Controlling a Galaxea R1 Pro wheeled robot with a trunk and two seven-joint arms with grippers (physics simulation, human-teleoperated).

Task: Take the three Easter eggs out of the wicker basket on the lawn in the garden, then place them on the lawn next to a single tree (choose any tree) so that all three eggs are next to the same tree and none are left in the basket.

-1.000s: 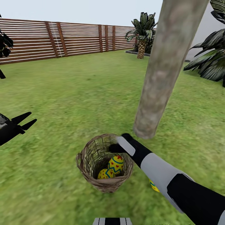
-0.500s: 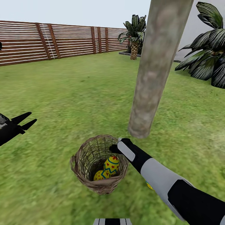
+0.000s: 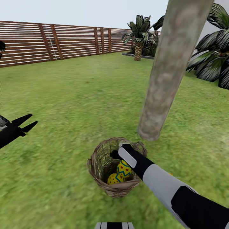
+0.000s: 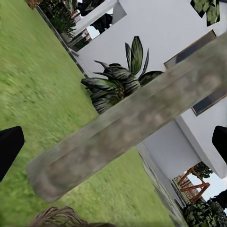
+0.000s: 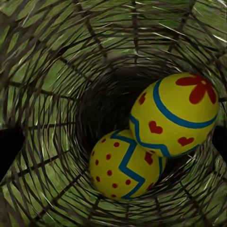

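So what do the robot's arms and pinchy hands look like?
The right arm has a light grey middle section between glossy black parts, with a pale grey panel near its black end effector. The left end effector is all black, with two thin, pointed fingers.

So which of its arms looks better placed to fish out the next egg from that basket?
The right. Its gripper is already at the wicker basket rim, its camera looking straight down at two eggs inside. The left gripper hangs open well off to the side over grass.

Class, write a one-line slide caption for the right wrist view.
Two painted Easter eggs touching inside the wicker basket.
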